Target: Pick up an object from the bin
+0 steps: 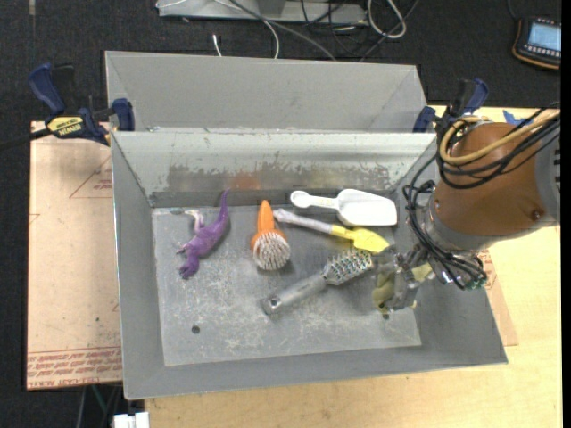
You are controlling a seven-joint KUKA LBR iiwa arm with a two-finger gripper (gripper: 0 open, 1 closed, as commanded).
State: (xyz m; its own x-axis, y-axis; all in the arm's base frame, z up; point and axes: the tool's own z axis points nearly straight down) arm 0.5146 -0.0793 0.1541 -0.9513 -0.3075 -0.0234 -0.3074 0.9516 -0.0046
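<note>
Gripper (393, 291) low in right side of grey bin (223, 326)
Just right of silver hairbrush (317, 282); open or closed, too hard to tell

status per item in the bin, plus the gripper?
Purple toy lizard: lying flat, left, alone.
Orange-handled bristle brush: lying, centre, bristles toward front.
White plastic scoop: lying at the back.
Yellow-tipped grey spatula: lying just before the scoop.
Grey wire hairbrush: lying diagonally, head toward right.
Gripper: low at right, beside hairbrush head.
</note>
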